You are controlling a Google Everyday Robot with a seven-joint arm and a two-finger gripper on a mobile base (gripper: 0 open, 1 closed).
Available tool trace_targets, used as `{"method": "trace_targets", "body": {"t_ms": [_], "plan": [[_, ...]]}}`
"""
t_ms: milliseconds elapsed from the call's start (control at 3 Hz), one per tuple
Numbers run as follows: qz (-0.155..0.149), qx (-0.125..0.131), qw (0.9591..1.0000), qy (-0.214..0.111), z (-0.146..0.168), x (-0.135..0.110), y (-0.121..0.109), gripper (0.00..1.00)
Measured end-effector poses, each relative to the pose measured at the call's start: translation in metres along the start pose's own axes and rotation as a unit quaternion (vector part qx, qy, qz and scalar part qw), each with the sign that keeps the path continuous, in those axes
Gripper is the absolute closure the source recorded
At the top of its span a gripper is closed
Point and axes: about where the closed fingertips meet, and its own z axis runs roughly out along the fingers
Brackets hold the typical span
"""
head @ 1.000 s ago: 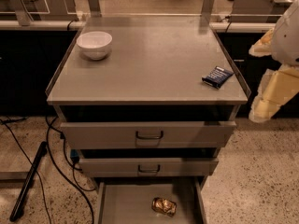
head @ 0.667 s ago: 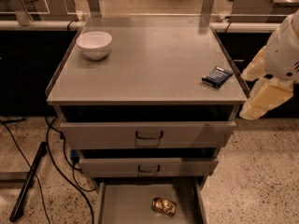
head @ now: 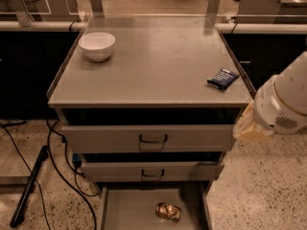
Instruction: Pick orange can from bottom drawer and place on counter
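The orange can (head: pixel 168 211) is small, shiny and dented, and lies on its side on the flat grey floor of the open bottom drawer (head: pixel 127 210), right of the middle. The counter (head: pixel 153 66) is the grey metal top of the cabinet. My gripper (head: pixel 249 126) shows as a cream-coloured end on the white arm (head: pixel 283 102). It sits at the right front corner of the cabinet, level with the top drawer and well above and to the right of the can. It holds nothing that I can see.
A white bowl (head: pixel 97 45) stands at the counter's back left. A dark blue flat packet (head: pixel 223 78) lies near its right edge. Two grey drawers with loop handles (head: pixel 153 139) stand slightly open above the bottom drawer. Black cables (head: pixel 57 162) and a dark bar (head: pixel 29 186) lie on the floor at left.
My arm and gripper have moved down and to the left, from beside the counter's right edge to the cabinet's right front corner. The can, bowl and packet have not moved.
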Motion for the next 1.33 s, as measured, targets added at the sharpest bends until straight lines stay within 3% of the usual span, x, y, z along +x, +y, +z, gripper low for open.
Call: {"method": "trace_targets", "body": {"t_ms": [333,667,1000,1333], "plan": [[0.004,-0.003,1.0000,-0.001,0.013,0.005,0.004,1.00],[0.004,-0.003,1.0000,-0.001,0.013,0.005,0.004,1.00],[-0.001,-0.009,0.9999,0.005,0.041,0.017,0.009,1.00],[0.001,-0.014,0.9999,0.004,0.092,0.041,0.018,1.00]]}}
